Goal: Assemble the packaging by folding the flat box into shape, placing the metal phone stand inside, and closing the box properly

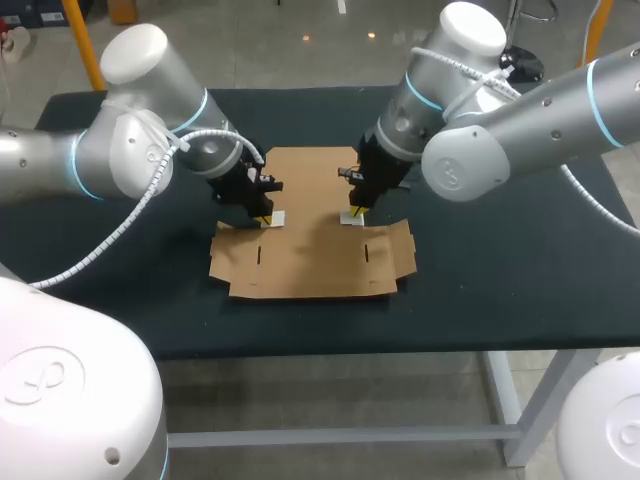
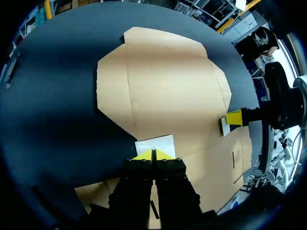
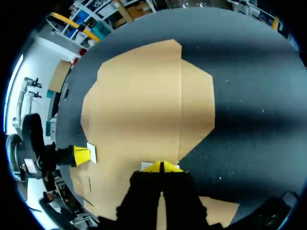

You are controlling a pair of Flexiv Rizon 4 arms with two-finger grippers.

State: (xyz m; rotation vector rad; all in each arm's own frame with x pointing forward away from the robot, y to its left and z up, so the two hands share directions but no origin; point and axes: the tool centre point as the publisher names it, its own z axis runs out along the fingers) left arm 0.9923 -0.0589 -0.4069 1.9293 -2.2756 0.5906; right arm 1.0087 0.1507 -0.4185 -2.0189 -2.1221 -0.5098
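Observation:
The flat brown cardboard box point(image 1: 310, 240) lies unfolded in the middle of the dark table, its side flaps spread out. My left gripper point(image 1: 265, 214) is shut, with its yellow tips down on a small white patch point(image 2: 156, 143) on the box's left part. My right gripper point(image 1: 355, 212) is also shut and rests on a matching white patch point(image 1: 350, 219) on the right part. In the left wrist view, my left gripper point(image 2: 153, 155) has the large panel point(image 2: 158, 81) ahead of it, with my right arm's yellow tip point(image 2: 233, 118) off to one side. In the right wrist view, my right gripper point(image 3: 162, 166) points at the same panel point(image 3: 144, 96). No metal phone stand is in view.
The dark table point(image 1: 520, 270) stretches out on both sides of the box. Its front edge point(image 1: 400, 348) runs just below the box's near flaps point(image 1: 310, 285).

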